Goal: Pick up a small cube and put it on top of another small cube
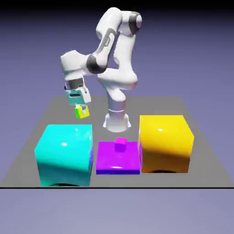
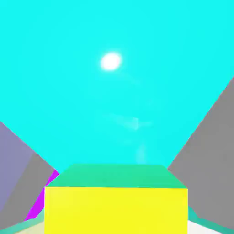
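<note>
Yellow-green cube (image 1: pixel 81 112) is picked up, gripped between the fingers (image 1: pixel 82 110) in the air above the cyan block (image 1: pixel 66 153). Left to do, seemingly: carry it to the magenta cube (image 1: pixel 120 144) near the purple slab's (image 1: pixel 118 160) far edge, lower, release.

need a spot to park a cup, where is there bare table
Bare grey table shows behind the cyan block, and beyond the orange block along the exterior view's right edge. It's crowded at the front middle, where the purple slab with its magenta cube sits between the blocks.
</note>
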